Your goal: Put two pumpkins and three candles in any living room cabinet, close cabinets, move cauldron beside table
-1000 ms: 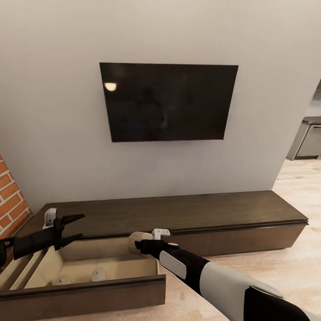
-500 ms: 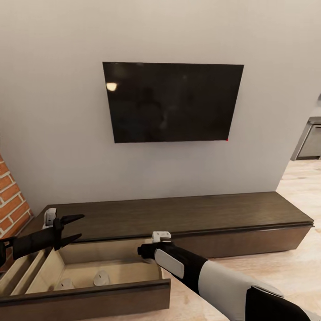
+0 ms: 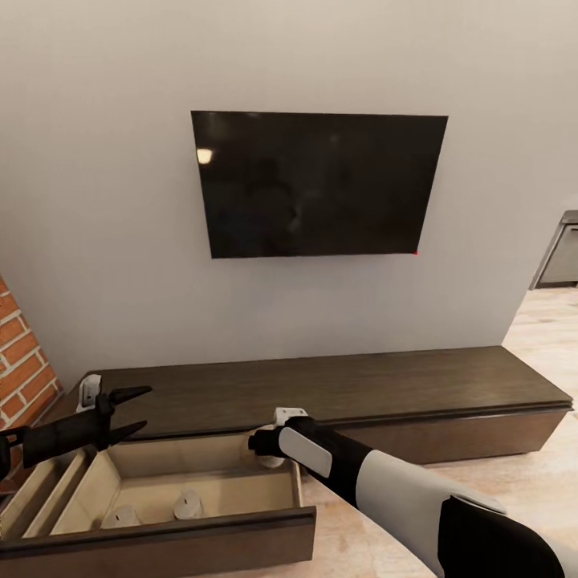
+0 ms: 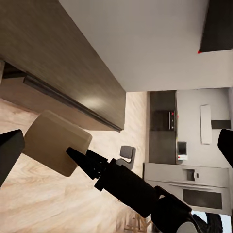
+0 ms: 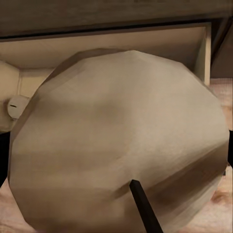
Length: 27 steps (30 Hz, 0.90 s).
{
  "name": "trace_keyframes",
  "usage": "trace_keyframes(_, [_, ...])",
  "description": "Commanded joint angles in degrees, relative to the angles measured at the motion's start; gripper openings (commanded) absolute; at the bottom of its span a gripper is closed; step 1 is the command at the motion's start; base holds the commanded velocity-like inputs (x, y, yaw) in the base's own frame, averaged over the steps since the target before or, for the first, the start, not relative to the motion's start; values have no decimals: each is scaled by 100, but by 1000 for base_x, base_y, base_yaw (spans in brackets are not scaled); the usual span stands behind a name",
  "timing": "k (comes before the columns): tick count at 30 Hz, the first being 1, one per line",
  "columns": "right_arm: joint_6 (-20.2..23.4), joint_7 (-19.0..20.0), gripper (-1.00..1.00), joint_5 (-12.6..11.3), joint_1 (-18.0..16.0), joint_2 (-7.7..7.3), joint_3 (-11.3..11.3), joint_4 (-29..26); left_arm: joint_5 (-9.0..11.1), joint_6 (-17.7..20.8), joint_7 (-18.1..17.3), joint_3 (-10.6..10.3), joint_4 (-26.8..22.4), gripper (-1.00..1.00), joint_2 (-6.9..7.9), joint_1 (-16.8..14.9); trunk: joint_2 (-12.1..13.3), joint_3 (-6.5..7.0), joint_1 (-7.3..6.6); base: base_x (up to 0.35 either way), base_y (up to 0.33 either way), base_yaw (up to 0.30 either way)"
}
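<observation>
The long low dark brown cabinet stands under the wall TV, its left drawer pulled out. Two pale candles stand on the drawer's beige floor. My right gripper is shut on a third candle over the drawer's right rear corner, mostly hidden behind the wrist. That candle looms large in the right wrist view, with a drawer candle beyond it. In the left wrist view the held candle hangs above the floor. My left gripper hovers open over the drawer's left rear.
A black TV hangs on the grey wall above the cabinet. A brick wall lies at the left. Pale wood floor stretches to the right, with kitchen units beyond.
The head view has shifted slightly, so everything sits a little further right. My right gripper has shifted a little with the candle over the drawer's right rear corner. The left gripper holds still.
</observation>
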Motion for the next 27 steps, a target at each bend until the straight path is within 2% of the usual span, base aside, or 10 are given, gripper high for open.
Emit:
trace_keyframes(1, [-10, -34, -100, -51, -10, 0, 24, -3, 38, 20, 30, 3, 1, 100, -1, -2, -3, -6, 1, 131, 224, 0])
trace_keyframes(7, [-5, -36, -100, -53, -8, 0, 24, 7, 32, 20, 30, 3, 2, 100, -2, 2, -3, -6, 1, 150, 213, 0])
trace_keyframes(13, [14, -36, -100, -51, -3, 0, 24, 10, 32, 20, 30, 3, 2, 100, -3, 4, -3, -6, 1, 61, 71, 0])
trace_keyframes(20, [190, -38, -100, -45, -2, 0, 24, 10, 38, 20, 30, 3, 2, 100, -2, 5, -3, -6, 1, 106, 220, 0])
trace_keyframes(27, [109, -29, -100, -7, -18, 0, 16, -32, 39, 20, 30, 3, 2, 100, -3, 5, -3, -6, 1, 2, 42, 0])
